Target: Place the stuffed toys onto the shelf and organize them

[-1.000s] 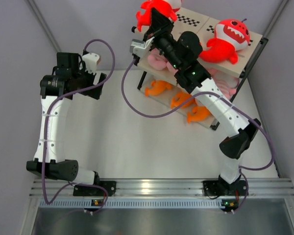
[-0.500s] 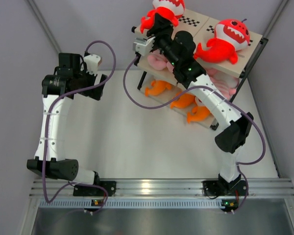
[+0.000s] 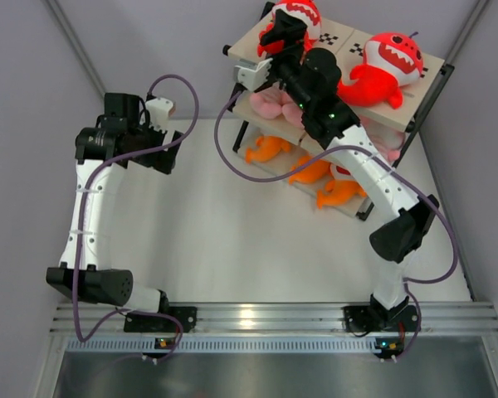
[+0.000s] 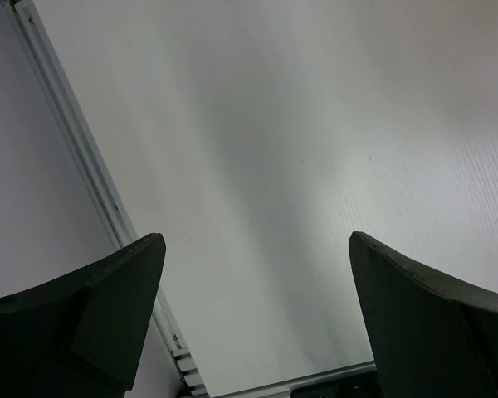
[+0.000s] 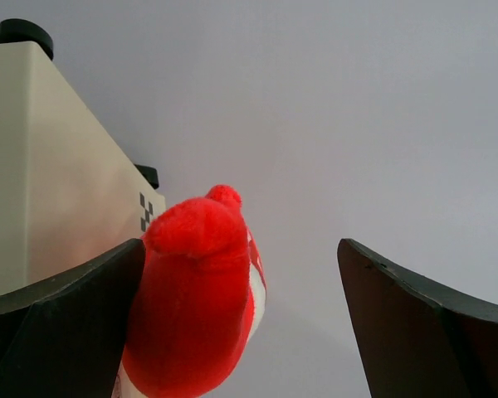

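Note:
The shelf (image 3: 415, 95) stands at the back right. On its top board lie two red sharks: one at the right (image 3: 388, 65) and one at the far left corner (image 3: 304, 10), partly hidden by my right gripper (image 3: 284, 31). In the right wrist view the right gripper (image 5: 241, 249) is open. That red shark (image 5: 195, 315) rests against its left finger (image 5: 66, 323), with a wide gap to the right finger, beside the cream board (image 5: 50, 191). Pink plushies (image 3: 268, 104) lie on the middle tier and orange sharks (image 3: 267, 149) on the lowest. My left gripper (image 3: 164, 148) (image 4: 257, 240) is open and holds nothing.
More orange sharks (image 3: 336, 192) and a pink plushie (image 3: 383, 148) lie under the right arm. Grey walls close in on both sides. The white table (image 3: 232, 240) stretches in front of the shelf, with a metal rail (image 3: 266, 319) at the near edge.
My right gripper has opened and let go of the red shark on the top board's left end, after carrying it lower and to the right. The left arm has barely shifted.

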